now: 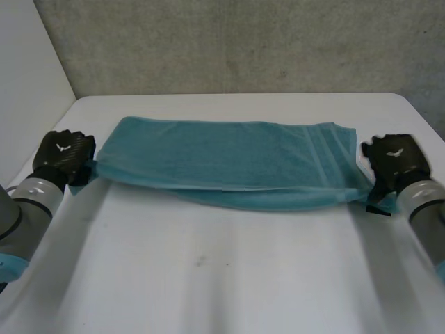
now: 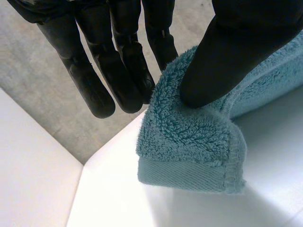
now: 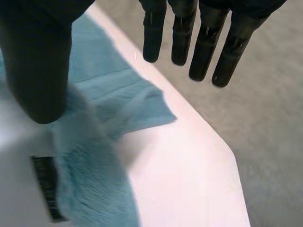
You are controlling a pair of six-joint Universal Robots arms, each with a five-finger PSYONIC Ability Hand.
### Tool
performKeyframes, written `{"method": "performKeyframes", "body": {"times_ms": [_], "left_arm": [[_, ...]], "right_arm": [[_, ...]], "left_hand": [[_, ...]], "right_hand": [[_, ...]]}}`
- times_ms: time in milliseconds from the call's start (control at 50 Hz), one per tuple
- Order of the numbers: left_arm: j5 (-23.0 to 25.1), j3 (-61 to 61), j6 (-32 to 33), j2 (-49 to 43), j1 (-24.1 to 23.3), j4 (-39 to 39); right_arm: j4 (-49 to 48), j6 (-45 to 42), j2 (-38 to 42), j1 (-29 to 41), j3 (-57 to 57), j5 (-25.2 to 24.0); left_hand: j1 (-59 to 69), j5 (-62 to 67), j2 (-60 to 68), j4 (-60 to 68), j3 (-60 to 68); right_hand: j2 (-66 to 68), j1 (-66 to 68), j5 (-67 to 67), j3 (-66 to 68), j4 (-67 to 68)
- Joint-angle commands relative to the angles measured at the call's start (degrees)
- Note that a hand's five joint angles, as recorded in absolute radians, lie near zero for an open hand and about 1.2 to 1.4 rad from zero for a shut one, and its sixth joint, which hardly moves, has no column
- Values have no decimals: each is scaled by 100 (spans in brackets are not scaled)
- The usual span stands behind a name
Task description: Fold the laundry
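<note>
Had the towel (image 1: 229, 160) lying lengthwise across the far part of the table (image 1: 208, 278), doubled over, with a lower layer peeping out along the near edge and one hand at each short end. Pinched the left end with the left hand (image 1: 62, 154): thumb (image 2: 227, 61) pressed down onto the corner, fingers (image 2: 123, 80) nearly straight behind it, the nearest one touching the pile (a light pinch, by the look, not a fist). Held that corner just clear of the table, presumably to draw the cloth taut so the next fold lands square. Showed a looser posture at the right hand (image 1: 395, 160): fingers (image 3: 203, 42) straight and spread, off the towel and out past the table's edge, thumb over a blurred stretch of cloth; could not tell whether it touched. Judged as open, then, gripping nothing. Looked like a fold partly done, with another across the length likely needed.
</note>
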Motion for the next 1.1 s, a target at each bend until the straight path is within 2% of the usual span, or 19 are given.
{"method": "performKeyframes", "body": {"times_ms": [20,220,420,580,640,660,680,720,800,840,980,1000,1100], "left_arm": [[-4,-92,-31,64,53,-25],[-4,-100,-31,73,53,-33],[-30,-57,-13,73,71,-33],[-13,-65,-22,73,132,-33],[-13,-65,-22,73,132,-33],[-13,-74,-13,73,123,-42],[-13,-74,-13,73,123,-42],[-13,-74,4,73,123,-60],[-13,-65,13,152,97,-279],[-13,-57,13,213,97,-358],[-4,163,-13,1627,106,-1597],[-4,198,-30,1803,106,-1720],[22,418,4,2761,123,-2492]], "right_arm": [[656,1388,-118,-650,-227,-205],[2390,1362,163,-1020,-869,-1067],[2487,1283,269,-1020,-905,-1190],[2364,871,822,-976,-1002,-1129],[2233,660,963,-976,-1010,-1120],[2189,642,981,-976,-1019,-1120],[2110,633,990,-994,-1019,-1120],[2022,642,972,-1003,-1028,-1111],[1819,677,526,-1038,-1010,-953],[1828,703,-113,-1046,-1028,-831],[1994,721,-1249,-1134,-1203,-856],[2326,677,-1600,-1152,-1421,-882],[3531,440,-1972,-1310,-2134,-1032]], "left_hand": [[1667,1428,1133,1144,1155],[1667,1428,1133,1144,1155],[1667,1428,1133,1144,1155],[1667,1428,1133,1144,1155],[1667,1428,1133,1144,1155],[1667,1428,1133,1144,1155],[1667,1428,1133,1144,1155],[1667,1428,1133,1144,1155],[1667,1428,1133,1144,1155],[1667,1428,1133,1144,1155],[1667,1428,1133,1144,1155],[1667,1428,1133,1144,1155],[1667,1428,1133,1144,1155]], "right_hand": [[-119,160,-131,-144,-144],[268,547,256,243,243],[1360,1639,1348,1335,1335],[2067,2346,2055,2042,2042],[3307,3587,3296,3283,3283],[4062,4341,4050,4037,4037],[5596,5875,5584,5571,5571],[5611,5891,5600,5587,5587],[5611,5891,5600,5587,5587],[5611,5891,5600,5587,5587],[5611,5891,5600,5587,5587],[5611,5891,5600,5587,5587],[5611,5891,5600,5587,5587]]}}
